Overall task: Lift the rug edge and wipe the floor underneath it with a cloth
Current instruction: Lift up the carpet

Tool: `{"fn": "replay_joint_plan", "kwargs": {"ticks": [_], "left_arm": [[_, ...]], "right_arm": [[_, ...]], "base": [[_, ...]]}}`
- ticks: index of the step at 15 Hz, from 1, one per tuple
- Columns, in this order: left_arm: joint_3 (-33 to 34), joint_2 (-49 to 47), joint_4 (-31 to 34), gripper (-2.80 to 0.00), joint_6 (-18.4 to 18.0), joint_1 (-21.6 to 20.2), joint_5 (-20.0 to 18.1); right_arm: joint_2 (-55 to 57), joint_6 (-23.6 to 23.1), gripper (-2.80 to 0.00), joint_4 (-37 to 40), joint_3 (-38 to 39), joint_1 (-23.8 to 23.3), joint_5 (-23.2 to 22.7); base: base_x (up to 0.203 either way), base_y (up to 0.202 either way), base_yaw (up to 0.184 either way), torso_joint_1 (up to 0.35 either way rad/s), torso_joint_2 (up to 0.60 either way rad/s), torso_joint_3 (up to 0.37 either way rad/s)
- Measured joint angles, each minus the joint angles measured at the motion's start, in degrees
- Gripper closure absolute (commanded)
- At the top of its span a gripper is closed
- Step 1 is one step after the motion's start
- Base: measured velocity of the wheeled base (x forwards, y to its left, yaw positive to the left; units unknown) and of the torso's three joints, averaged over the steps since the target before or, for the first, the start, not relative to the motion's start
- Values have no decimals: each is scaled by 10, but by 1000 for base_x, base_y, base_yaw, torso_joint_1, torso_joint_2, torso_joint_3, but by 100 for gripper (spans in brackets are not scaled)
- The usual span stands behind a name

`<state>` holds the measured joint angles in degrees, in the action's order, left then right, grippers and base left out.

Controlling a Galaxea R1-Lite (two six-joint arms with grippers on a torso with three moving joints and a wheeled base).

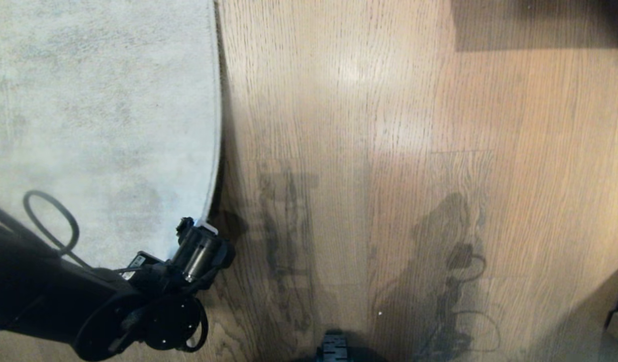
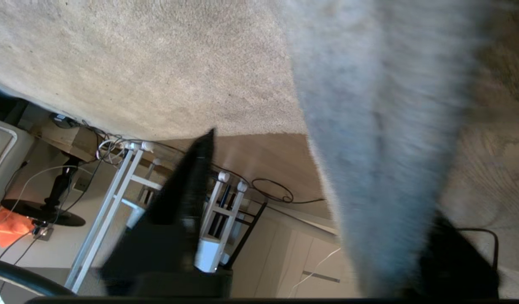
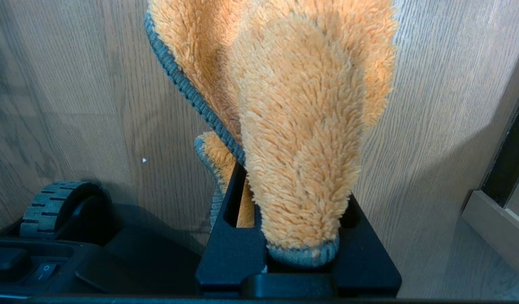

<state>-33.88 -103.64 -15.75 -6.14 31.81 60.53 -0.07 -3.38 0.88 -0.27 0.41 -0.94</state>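
The pale grey rug (image 1: 98, 115) covers the left of the head view; its rug edge (image 1: 216, 125) runs down to a corner (image 1: 206, 221). My left gripper (image 1: 201, 229) sits at that corner. In the left wrist view the rug edge (image 2: 382, 169) is a blurred grey strip between the jaws of the left gripper (image 2: 327, 181). It lies against the far finger, with a wide gap to the other black finger (image 2: 192, 177). The brown wood floor (image 1: 389, 151) fills the rest. My right gripper (image 3: 293, 198) is shut on the fluffy orange cloth (image 3: 301, 126) with its grey hem, above the floor (image 3: 74, 84).
A wheel (image 3: 52, 207) of my base is beside the right gripper, and a skirting edge (image 3: 496, 219) stands on the other side. Beyond the rug are white frame legs (image 2: 128, 181) and a cable loop (image 2: 272, 190) on the floor. A dark shadow (image 1: 535, 25) lies at the far right.
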Motion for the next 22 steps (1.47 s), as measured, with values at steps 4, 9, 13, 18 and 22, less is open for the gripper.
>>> {"fn": "replay_joint_plan", "kwargs": {"ticks": [4, 9, 13, 18, 22], "left_arm": [[0, 0, -14, 0, 0, 4, 0], [6, 7, -14, 0, 1, 7, -7], [5, 14, -13, 0, -2, 6, -10], [5, 42, -8, 0, -24, -9, -12], [3, 73, -8, 0, -40, -28, -20]], "right_arm": [[0, 0, 0, 0, 0, 0, 0], [0, 0, 0, 0, 0, 0, 0], [0, 0, 0, 0, 0, 0, 0], [0, 0, 0, 0, 0, 0, 0], [0, 0, 0, 0, 0, 0, 0]], "base": [[0, 0, 0, 0, 0, 0], [0, 0, 0, 0, 0, 0], [0, 0, 0, 0, 0, 0], [0, 0, 0, 0, 0, 0], [0, 0, 0, 0, 0, 0]]}}
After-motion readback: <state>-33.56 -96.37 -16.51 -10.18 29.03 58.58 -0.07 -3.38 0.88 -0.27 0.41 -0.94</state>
